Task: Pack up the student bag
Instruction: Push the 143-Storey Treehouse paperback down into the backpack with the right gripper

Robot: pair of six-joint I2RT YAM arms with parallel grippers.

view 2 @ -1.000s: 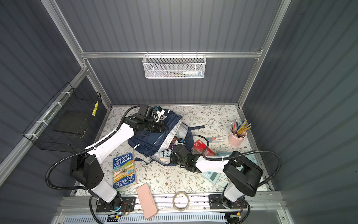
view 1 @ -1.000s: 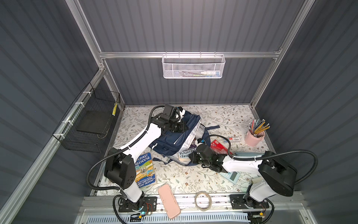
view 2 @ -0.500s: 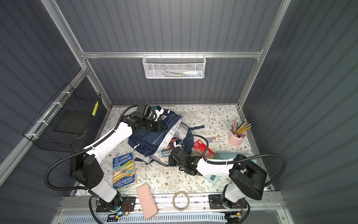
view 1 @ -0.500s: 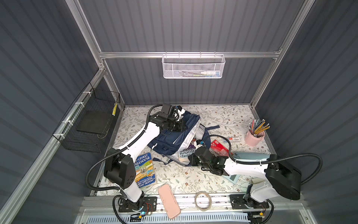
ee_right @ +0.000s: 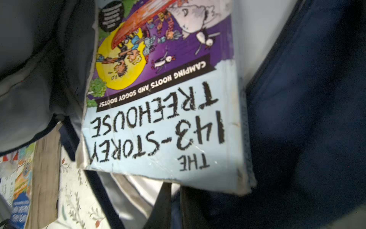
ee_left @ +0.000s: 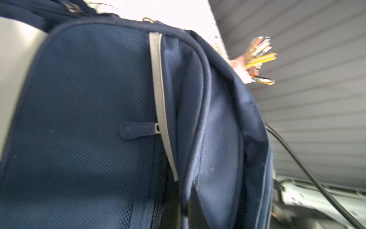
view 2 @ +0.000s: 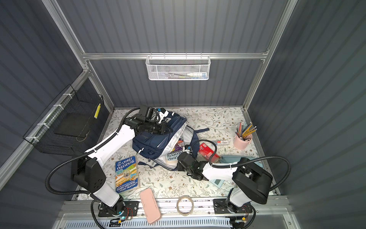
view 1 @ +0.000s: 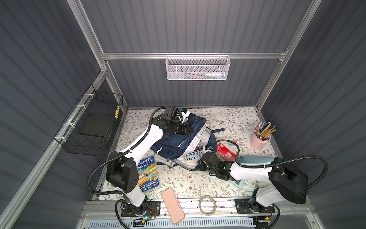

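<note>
The navy student bag (view 1: 174, 138) (view 2: 154, 138) lies on the floral table with its main pocket gaping toward the right. My left gripper (view 1: 188, 129) (view 2: 168, 129) is shut on a fold of the bag's upper edge, seen close in the left wrist view (ee_left: 185, 198). A "143-Storey Treehouse" book (view 1: 193, 156) (ee_right: 158, 119) sticks halfway out of the opening on the grey lining. My right gripper (view 1: 199, 164) (ee_right: 176, 190) sits just below the book's near corner, slightly open at the bag's lower rim, with a blue strip of fabric showing between its fingers.
A "91-Storey Treehouse" book (view 1: 147, 172) lies front left. A pink case (view 1: 172, 205) and a tape roll (view 1: 207, 204) sit on the front rail. A red box (view 1: 225, 152), a pale blue pouch (view 1: 255, 159) and a pink pencil cup (view 1: 260, 140) are on the right.
My right arm's elbow has swung outward to the right while its gripper stays at the bag's lower rim. The left gripper still holds the bag's upper edge and has barely moved.
</note>
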